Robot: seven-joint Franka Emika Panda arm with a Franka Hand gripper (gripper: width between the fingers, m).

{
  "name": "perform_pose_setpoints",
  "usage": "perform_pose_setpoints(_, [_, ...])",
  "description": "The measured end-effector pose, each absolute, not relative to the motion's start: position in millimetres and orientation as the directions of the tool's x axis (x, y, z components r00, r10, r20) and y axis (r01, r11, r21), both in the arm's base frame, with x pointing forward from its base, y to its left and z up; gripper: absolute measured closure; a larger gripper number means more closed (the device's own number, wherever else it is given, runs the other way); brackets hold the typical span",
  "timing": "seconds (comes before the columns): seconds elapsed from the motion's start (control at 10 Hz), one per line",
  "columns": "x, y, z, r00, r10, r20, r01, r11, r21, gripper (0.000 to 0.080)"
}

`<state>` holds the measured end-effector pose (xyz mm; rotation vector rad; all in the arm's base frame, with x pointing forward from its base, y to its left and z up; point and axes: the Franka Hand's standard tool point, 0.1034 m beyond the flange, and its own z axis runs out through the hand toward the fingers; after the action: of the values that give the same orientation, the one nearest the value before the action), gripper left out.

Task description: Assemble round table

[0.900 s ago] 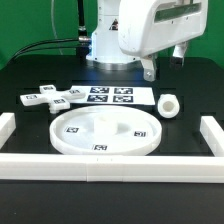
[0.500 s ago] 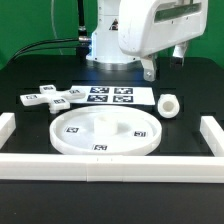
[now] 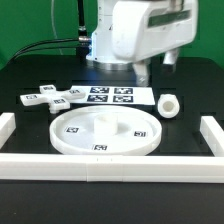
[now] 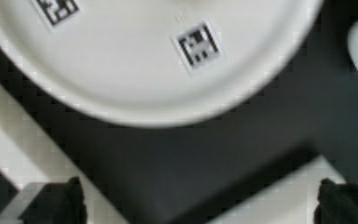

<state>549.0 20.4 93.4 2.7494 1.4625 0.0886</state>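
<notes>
Two fingertips (image 4: 51, 200) stand wide apart with nothing between them, so the gripper (image 3: 155, 68) hangs empty above the right side of the black worktable (image 3: 190, 95). Toward the near edge lies the round disc (image 3: 105, 133), flat and rim up. The leg (image 3: 169, 104) sits nearer the exterior view's right edge and the cross base (image 3: 52, 97) nearer its left. A descent landing off the rim would likely shove the disc rather than pinch it.
</notes>
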Motion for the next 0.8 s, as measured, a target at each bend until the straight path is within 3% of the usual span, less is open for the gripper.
perform_pose_setpoints(0.3, [548, -30, 59.0, 0.511, 0.858, 0.047, 0.857, -0.513, 0.045, 0.0150])
perform_pose_setpoints(0.7, [546, -27, 56.4, 0.520, 0.853, 0.047, 0.852, -0.522, 0.040, 0.0150])
perform_pose_setpoints(0.8, [538, -30, 44.0, 0.521, 0.853, 0.039, 0.853, -0.522, 0.022, 0.0150])
